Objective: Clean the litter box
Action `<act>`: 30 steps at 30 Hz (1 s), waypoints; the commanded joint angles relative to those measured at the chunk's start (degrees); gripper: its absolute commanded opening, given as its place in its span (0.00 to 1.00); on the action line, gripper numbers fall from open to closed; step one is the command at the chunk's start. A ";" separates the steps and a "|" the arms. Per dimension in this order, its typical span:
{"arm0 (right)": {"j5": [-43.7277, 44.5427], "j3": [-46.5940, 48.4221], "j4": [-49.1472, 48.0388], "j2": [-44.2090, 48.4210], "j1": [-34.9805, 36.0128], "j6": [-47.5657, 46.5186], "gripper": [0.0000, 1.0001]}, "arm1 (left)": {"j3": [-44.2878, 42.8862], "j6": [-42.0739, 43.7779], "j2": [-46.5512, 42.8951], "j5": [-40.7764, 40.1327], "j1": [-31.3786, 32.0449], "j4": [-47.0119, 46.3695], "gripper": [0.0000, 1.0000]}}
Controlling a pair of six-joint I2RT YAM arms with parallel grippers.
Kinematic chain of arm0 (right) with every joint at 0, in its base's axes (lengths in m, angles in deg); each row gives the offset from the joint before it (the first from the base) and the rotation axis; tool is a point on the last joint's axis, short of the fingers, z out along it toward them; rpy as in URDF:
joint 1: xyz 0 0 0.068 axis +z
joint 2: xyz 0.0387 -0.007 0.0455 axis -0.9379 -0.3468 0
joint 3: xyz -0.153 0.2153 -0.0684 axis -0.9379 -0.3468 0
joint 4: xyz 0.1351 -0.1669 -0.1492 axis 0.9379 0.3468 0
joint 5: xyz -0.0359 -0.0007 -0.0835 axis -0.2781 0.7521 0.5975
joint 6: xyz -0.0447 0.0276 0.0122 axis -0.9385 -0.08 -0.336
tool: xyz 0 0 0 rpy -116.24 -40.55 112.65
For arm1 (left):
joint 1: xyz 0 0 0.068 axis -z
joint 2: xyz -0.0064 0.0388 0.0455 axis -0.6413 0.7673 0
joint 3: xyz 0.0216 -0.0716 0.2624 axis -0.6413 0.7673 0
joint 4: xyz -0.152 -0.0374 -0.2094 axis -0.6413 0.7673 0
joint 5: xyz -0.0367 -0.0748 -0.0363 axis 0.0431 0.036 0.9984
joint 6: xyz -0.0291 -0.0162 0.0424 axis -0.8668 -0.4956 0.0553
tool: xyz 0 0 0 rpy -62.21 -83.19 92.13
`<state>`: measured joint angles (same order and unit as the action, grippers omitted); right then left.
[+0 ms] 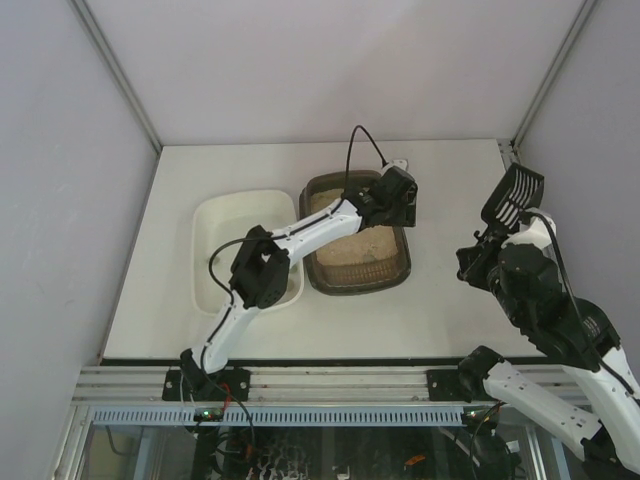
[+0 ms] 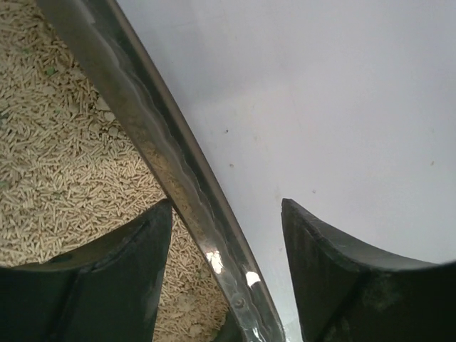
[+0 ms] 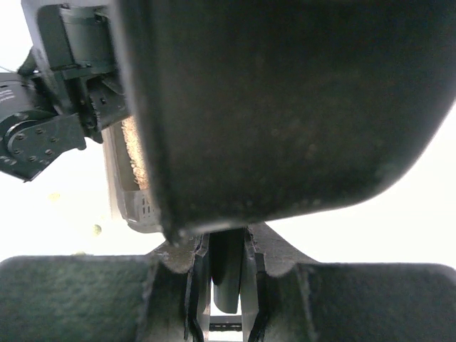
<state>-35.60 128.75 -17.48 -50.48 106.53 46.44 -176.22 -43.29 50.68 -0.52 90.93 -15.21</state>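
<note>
The litter box (image 1: 331, 284) is a dark tray of beige litter (image 1: 356, 246) at the table's middle. My left gripper (image 1: 400, 197) sits over its far right corner. In the left wrist view this gripper (image 2: 226, 203) is open and straddles the dark rim (image 2: 157, 142). One finger (image 2: 121, 278) is over the litter (image 2: 57, 157), the other (image 2: 342, 278) outside over the table, both apart from the rim. My right gripper (image 1: 492, 245) is raised at the right, shut on the handle of a dark slotted scoop (image 1: 513, 195). The scoop (image 3: 285, 107) fills the right wrist view above that gripper (image 3: 226, 249).
A plain white tray (image 1: 200, 250) lies just left of the litter box, with the left arm's elbow over its near right part. The white table (image 1: 450, 310) ends at a metal rail in front. Grey walls close in both sides.
</note>
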 commanded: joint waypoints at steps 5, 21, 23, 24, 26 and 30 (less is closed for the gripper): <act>-1.87 0.14 -4.27 4.00 -0.34 -2.50 0.00 | -4.37 8.91 2.23 2.53 0.11 2.61 0.56; -1.18 -0.14 -3.57 5.78 -0.42 -2.06 0.00 | -1.64 39.88 -1.49 26.88 1.37 8.63 0.00; -1.24 -0.41 -3.56 6.02 -0.43 -1.72 0.00 | 0.41 44.70 -3.21 30.60 1.63 10.32 0.00; -1.38 -0.56 -3.61 6.17 -0.43 -1.54 0.00 | 1.63 46.69 -4.06 32.42 1.75 11.12 0.00; -1.77 -0.62 -3.70 6.42 -0.43 -1.35 0.00 | 4.24 50.75 -5.93 35.56 1.82 13.55 0.00; -2.66 -0.55 -4.49 7.21 -0.43 -1.39 0.00 | 7.36 62.99 -9.55 41.17 2.02 21.61 0.00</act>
<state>-37.30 128.05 -18.95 -44.32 106.44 45.02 -172.00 1.80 48.43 30.14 90.65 -4.60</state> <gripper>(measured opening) 0.133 0.102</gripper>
